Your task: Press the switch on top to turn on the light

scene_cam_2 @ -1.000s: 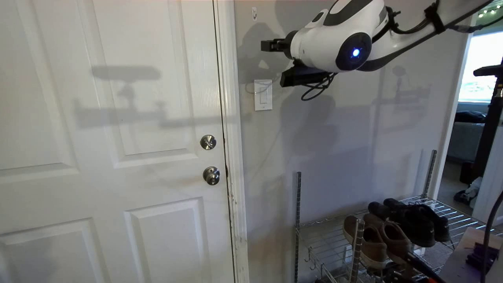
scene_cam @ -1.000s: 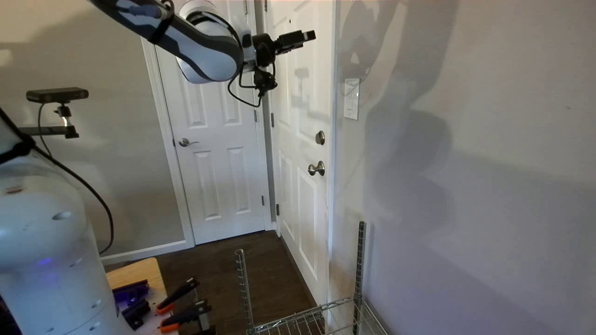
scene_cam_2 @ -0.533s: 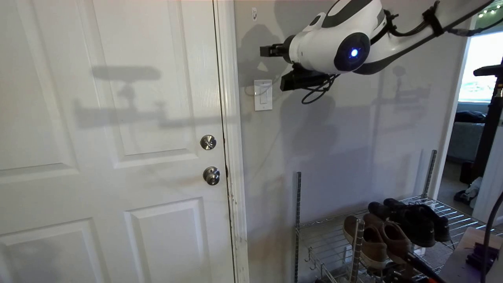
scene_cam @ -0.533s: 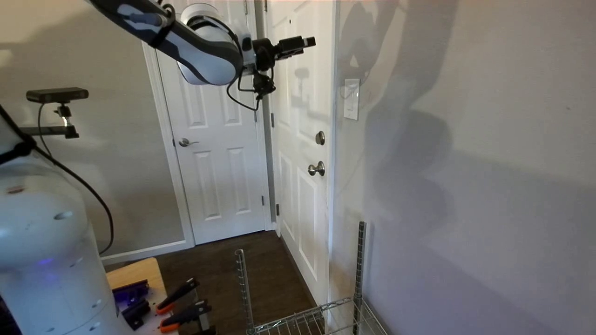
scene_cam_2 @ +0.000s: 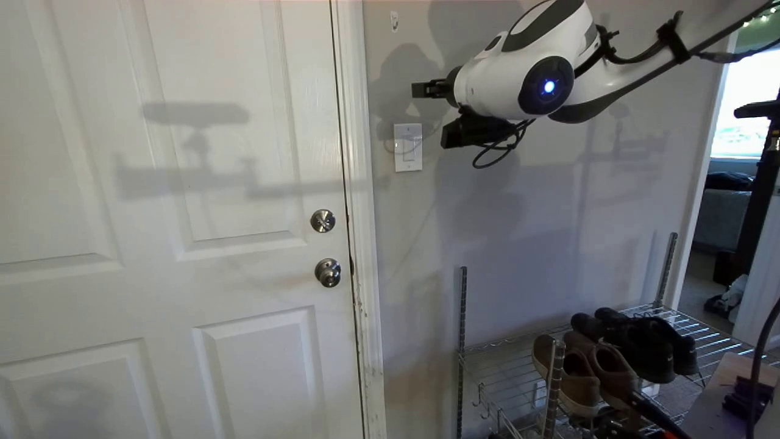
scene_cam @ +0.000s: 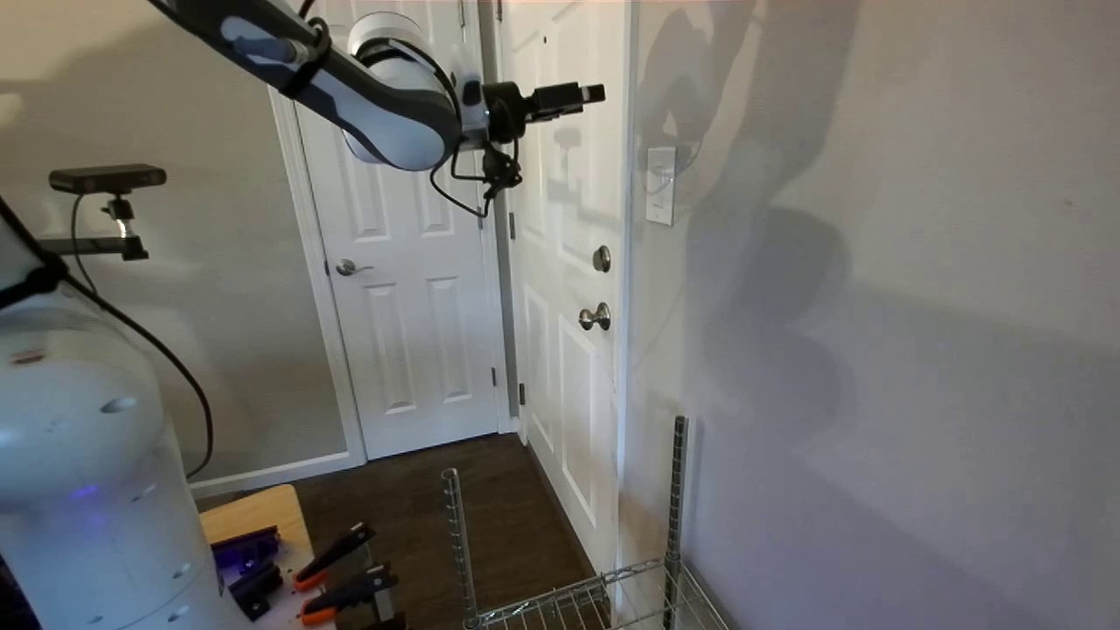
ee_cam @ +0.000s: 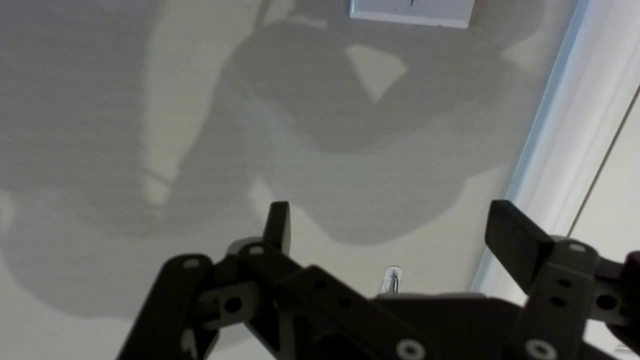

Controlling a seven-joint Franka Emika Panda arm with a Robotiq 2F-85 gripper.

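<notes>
Switch [scene_cam_2: 408, 147], a white upright plate taller than wide, sits on the grey wall [scene_cam_2: 414, 341] just beside the frame [scene_cam_2: 361, 201] of a white door [scene_cam_2: 244, 274], higher than the round knob [scene_cam_2: 328, 272] and the lock [scene_cam_2: 323, 221] that is set over the knob. The gripper [ee_cam: 389, 222] is released, its jaws spread wide apart and facing the wall in the wrist view. In both exterior views it shows higher up than the switch and apart from it, at the end of the white and black arm [scene_cam: 376, 105]. The wrist view stands upside down: there the switch is cut off by the top edge, and a small hook [ee_cam: 393, 280] on the wall shows farther down. Shadows [scene_cam_2: 478, 207] cover much of the wall around the switch. In an exterior view, brown shoes [scene_cam_2: 579, 390] and black shoes [scene_cam_2: 655, 353] stand on a wire rack [scene_cam_2: 553, 390], lower than the switch. In an exterior view, another door [scene_cam: 407, 254] has a lever handle [scene_cam: 350, 267], and a camera [scene_cam: 108, 179] on a mount [scene_cam: 120, 210] is near the left edge.
</notes>
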